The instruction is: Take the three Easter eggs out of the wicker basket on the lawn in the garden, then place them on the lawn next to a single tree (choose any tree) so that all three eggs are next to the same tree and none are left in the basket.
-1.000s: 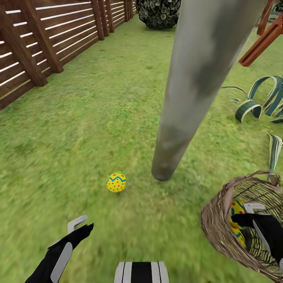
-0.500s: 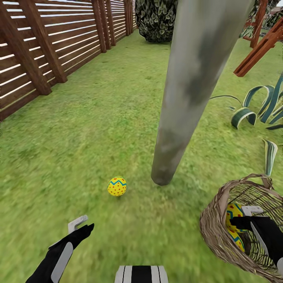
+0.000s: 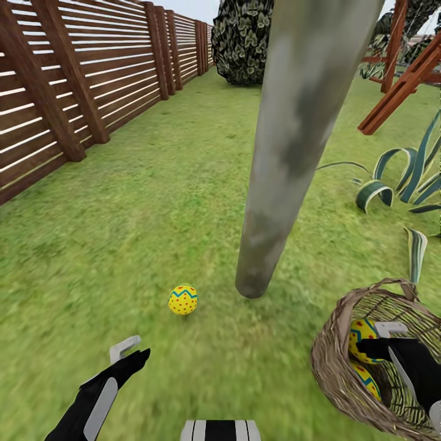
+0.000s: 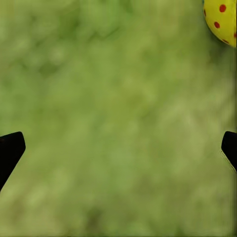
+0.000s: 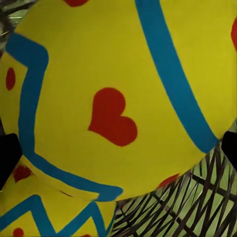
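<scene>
The wide bright green grass lawn is spreading across the head view, with the brown slatted wooden fence running along at 10 o'clock; the tall pale grey-green smooth tree trunk is rising from its foot near centre toward 12 o'clock; the striped agave plant is sitting at 3 o'clock.

The small round brown open-weave wicker basket is resting on the grass at 4 o'clock, near the trunk foot; two yellow eggs are lying inside it, the upper yellow heart-marked egg above the lower yellow zigzag-banded egg, apparently touching in the right wrist view.

The third yellow red-dotted egg is lying on the grass just beside the trunk foot, at its 9 o'clock.

The right gripper is reaching into the basket; the upper egg is lying straight ahead between its widely spread fingertips; whether the pads are touching the shell, cannot tell; long axis cannot tell. Right arm is clearly the nearer.

The left gripper is hovering over grass at 7 o'clock, spread wide, holding nothing; the placed egg is lying ahead of it, off to one side.

Judgement: one egg placed, two remaining; next move is closing on the upper egg.
</scene>
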